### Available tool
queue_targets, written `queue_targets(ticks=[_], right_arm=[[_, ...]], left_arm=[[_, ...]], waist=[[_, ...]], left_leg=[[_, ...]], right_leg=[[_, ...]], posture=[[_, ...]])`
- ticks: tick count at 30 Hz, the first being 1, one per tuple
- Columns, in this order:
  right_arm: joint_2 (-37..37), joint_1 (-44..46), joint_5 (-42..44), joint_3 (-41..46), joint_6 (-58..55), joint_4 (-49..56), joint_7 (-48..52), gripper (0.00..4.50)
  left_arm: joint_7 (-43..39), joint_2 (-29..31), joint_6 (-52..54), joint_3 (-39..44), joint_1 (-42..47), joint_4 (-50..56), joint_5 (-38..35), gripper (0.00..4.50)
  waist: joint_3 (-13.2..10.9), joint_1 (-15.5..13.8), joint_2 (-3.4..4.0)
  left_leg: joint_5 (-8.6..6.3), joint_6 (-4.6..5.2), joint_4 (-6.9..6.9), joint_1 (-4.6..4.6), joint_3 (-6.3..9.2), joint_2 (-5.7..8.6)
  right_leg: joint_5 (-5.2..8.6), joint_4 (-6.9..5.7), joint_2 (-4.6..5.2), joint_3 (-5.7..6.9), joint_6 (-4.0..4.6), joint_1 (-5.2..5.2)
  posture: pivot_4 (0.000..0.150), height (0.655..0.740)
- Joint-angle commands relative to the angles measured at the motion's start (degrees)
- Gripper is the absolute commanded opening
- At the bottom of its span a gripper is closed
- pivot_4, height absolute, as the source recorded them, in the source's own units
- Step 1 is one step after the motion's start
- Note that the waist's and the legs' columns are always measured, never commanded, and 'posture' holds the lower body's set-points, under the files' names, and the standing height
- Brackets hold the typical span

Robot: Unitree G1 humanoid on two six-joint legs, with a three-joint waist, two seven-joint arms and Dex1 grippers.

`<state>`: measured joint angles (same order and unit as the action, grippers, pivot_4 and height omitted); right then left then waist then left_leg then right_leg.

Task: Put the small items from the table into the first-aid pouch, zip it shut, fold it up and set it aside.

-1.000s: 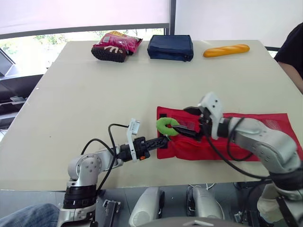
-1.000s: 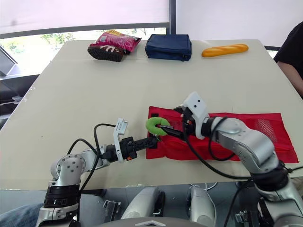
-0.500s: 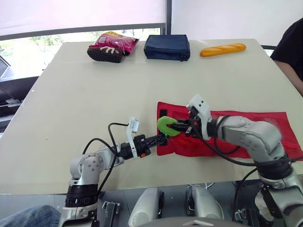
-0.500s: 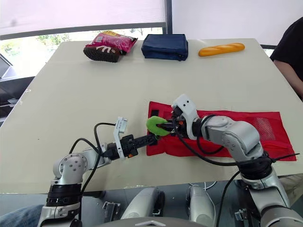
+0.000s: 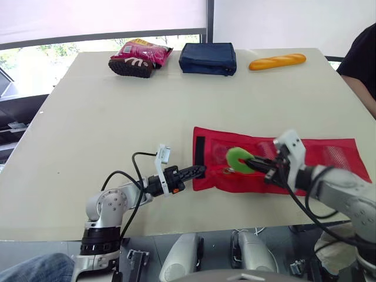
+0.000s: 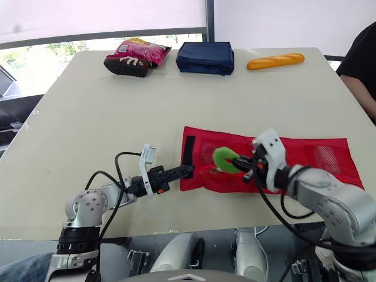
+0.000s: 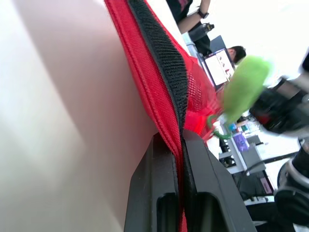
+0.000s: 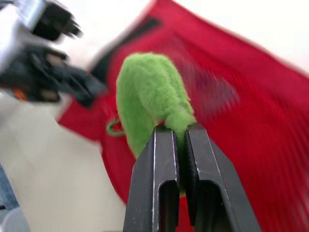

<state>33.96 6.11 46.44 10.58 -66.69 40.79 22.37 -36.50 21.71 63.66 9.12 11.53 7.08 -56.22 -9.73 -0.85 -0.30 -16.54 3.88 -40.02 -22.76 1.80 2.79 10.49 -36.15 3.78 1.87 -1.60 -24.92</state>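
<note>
Ring (image 5: pixel 237 160) over pouch (image 5: pixel 329 154); snack-bag (image 5: pixel 141 56) print illegible

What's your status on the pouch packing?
Left gripper shut on pouch edge. Right gripper shut on green ring, over the pouch. Nothing blocking.

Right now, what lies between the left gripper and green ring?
Only the red pouch, edge pinched by the left gripper, reaching under the green ring: left eye view.

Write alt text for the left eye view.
Right gripper holds a green ring over the unfolded red pouch on a beige table; left gripper pinches the pouch's left edge. A snack bag, navy case and bread loaf lie at the far edge.
</note>
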Motion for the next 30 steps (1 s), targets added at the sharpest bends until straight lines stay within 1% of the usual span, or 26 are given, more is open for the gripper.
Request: queue_targets(ticks=[1,6,11,18,23,26,30], right_arm=[[2.06,-4.64,-0.27,7.81,3.94,3.69,0.6,0.04],[3.79,-11.48,-0.96,13.27,6.46,4.27,1.48,0.04],[5.09,-17.03,-3.38,18.55,9.93,1.56,2.51,0.04],[8.34,-23.27,-10.96,25.98,17.92,-10.62,6.1,0.04],[10.16,-24.4,-17.74,28.97,24.33,-22.46,5.67,0.04],[11.12,-23.37,-21.93,29.86,26.43,-27.95,2.85,0.04],[10.91,-20.16,-28.13,30.17,29.68,-33.17,-4.43,0.04]], left_arm=[[-0.77,1.96,-1.53,2.02,0.88,-0.95,0.63,0.0],[-2.26,3.67,-1.88,1.75,1.87,-2.38,1.35,0.0],[-3.77,5.39,-2.19,1.76,2.68,-3.74,1.96,0.0],[-6.93,8.61,-3.13,1.74,3.11,-5.81,3.92,0.0],[-8.77,10.87,-4.34,2.01,3.85,-8.06,5.58,0.0],[-9.84,12.31,-5.0,2.52,4.19,-9.4,6.43,0.0],[-10.71,13.72,-6.17,2.96,4.52,-11.13,7.43,0.0]], waist=[[0.0,0.08,0.0],[0.0,-0.01,0.0],[0.0,-0.02,-0.01],[0.0,-0.05,-0.01],[0.0,-0.02,-0.01],[-0.01,0.02,0.02],[-0.01,0.03,0.02]], left_leg=[[0.0,0.0,0.0,0.02,-0.03,0.0],[-0.06,0.1,0.0,0.03,-0.03,-0.08],[-0.04,0.07,0.0,0.02,-0.03,-0.08],[-0.11,0.18,0.01,0.02,-0.04,-0.09],[-0.11,0.18,0.02,0.02,-0.06,-0.1],[-0.1,0.17,0.02,0.03,-0.07,-0.1],[-0.01,0.0,0.07,0.04,-0.11,-0.13]], right_leg=[[0.02,0.0,0.0,-0.03,0.0,0.0],[0.11,0.0,-0.07,0.0,-0.15,0.0],[0.12,0.04,-0.06,0.0,-0.14,0.01],[0.21,0.06,-0.06,-0.01,-0.03,0.02],[0.21,0.06,-0.06,-0.01,-0.02,0.01],[0.21,0.06,-0.06,-0.02,-0.02,0.01],[0.2,0.08,-0.06,-0.05,0.0,0.0]], posture=[[0.15,0.7397],[0.15,0.7397],[0.15,0.7397],[0.15,0.7397],[0.15,0.7397],[0.15,0.7397],[0.15,0.7397]])
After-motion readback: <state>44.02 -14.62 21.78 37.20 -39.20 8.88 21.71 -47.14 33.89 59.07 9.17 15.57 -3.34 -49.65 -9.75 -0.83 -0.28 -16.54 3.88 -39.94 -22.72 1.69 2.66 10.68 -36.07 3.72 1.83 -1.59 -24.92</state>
